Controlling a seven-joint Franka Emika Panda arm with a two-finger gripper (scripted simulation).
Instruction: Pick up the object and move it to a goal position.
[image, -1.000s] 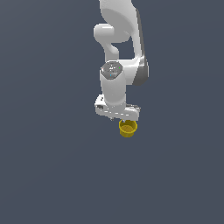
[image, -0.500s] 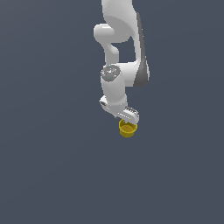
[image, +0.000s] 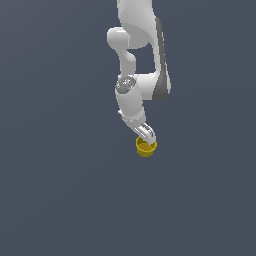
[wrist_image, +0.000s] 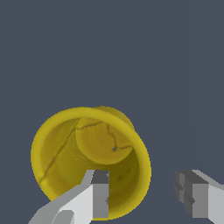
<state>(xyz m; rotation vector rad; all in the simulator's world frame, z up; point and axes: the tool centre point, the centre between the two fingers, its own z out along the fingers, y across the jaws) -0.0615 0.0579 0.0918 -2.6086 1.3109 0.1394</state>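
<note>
The object, a small mustard-yellow cup (image: 145, 148), stands upright on the dark floor, directly below my hand. In the wrist view the cup (wrist_image: 83, 148) shows its open mouth, with thin dark lines across its inside. My gripper (wrist_image: 146, 194) is open and straddles the cup's rim wall: one finger (wrist_image: 99, 194) is over the cup's inside, the other stands well outside it. Neither pad touches the wall. From the exterior view my gripper (image: 149, 138) sits just above the cup's rim, and the fingertips are hard to make out there.
A plain dark grey-blue floor (image: 60, 200) lies all around the cup. Only my white arm (image: 142, 75) shows otherwise, coming down from above.
My hand has turned about its vertical axis over the cup, and the arm's upper links have shifted slightly. The cup has stayed in place.
</note>
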